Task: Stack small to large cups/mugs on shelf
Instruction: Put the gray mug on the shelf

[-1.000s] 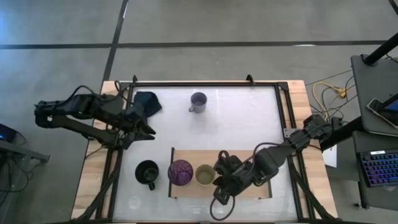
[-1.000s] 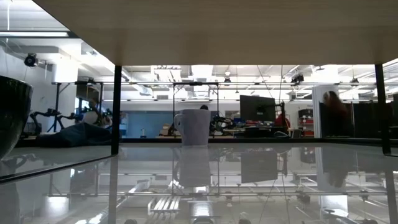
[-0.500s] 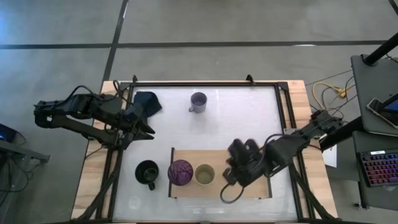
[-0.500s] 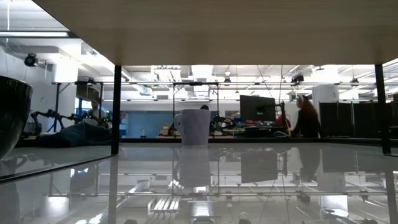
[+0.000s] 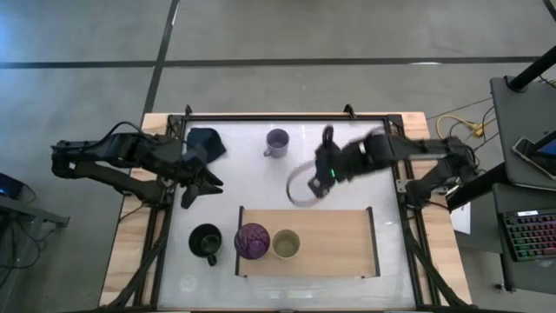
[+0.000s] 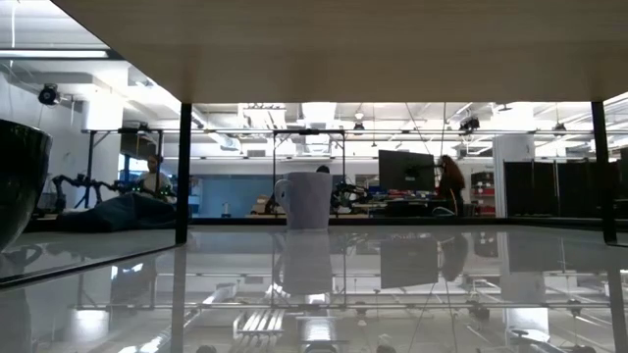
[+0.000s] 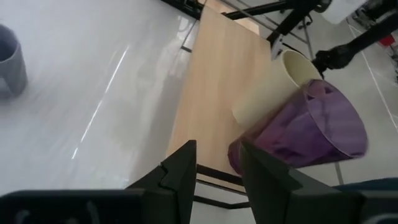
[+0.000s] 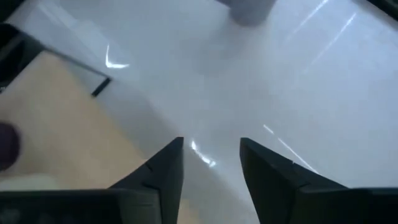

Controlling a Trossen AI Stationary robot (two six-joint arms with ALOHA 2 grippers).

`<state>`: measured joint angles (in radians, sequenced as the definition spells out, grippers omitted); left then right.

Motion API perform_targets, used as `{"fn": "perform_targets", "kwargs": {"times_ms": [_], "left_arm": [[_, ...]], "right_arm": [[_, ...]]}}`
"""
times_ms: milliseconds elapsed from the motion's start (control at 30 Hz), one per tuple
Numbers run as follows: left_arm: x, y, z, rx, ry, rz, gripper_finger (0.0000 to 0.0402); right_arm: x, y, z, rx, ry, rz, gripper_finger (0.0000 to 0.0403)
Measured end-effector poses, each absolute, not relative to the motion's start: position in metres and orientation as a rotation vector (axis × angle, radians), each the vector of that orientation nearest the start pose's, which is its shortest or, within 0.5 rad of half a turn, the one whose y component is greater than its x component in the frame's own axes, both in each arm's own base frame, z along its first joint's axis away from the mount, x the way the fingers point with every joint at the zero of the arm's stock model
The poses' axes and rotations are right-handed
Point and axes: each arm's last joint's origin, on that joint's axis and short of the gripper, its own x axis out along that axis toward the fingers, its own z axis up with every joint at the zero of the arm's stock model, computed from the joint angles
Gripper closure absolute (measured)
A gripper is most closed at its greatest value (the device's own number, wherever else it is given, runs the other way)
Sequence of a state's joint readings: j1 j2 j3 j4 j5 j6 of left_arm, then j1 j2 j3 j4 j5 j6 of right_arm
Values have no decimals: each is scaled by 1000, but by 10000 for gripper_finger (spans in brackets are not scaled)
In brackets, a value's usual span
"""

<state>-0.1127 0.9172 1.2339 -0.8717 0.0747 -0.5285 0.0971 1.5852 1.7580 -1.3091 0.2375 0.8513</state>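
The light-wood shelf (image 5: 334,239) stands at the table's near side. The purple tumbler (image 5: 253,241) and the pale yellow cup (image 5: 286,244) stand side by side on its left end, upright. The black mug (image 5: 206,241) stands on the table left of the shelf. The grey-lavender mug (image 5: 277,142) stands near the far edge. My right gripper (image 8: 211,168) hovers open and empty over the table between shelf and grey mug (image 8: 252,9). My left gripper (image 7: 217,168) waits open at the table's left, pointing toward the tumbler (image 7: 298,134).
A dark blue cloth (image 5: 204,142) lies at the far left corner. The shelf's right half is bare wood between black end rails (image 5: 374,239). In the low view the shelf board (image 6: 343,49) spans overhead on thin black legs (image 6: 183,172). A person (image 6: 451,181) walks in the room behind.
My right gripper has drawn away from the yellow cup, first toward the table's right, then far across the shelf's back edge, and now hangs over the open table. The yellow cup stays upright on the shelf beside the tumbler.
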Motion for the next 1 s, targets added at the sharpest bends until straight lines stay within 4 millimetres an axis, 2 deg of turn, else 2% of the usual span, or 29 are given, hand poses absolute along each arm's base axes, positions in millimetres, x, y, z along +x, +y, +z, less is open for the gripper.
{"fn": "perform_targets", "kwargs": {"times_ms": [267,467,600,800,1000], "left_arm": [[160,-17,393,-552,572,106,295],[160,-15,393,-589,551,169,295],[163,-15,392,-616,543,200,295],[170,-16,392,-614,535,202,295],[174,-16,389,-606,551,207,295]], "right_arm": [[295,-55,379,572,1036,-510,258],[296,-97,377,612,946,-446,268],[308,-120,356,694,932,-404,270],[331,-150,315,716,991,-507,259],[358,-172,296,747,917,-514,241]]}}
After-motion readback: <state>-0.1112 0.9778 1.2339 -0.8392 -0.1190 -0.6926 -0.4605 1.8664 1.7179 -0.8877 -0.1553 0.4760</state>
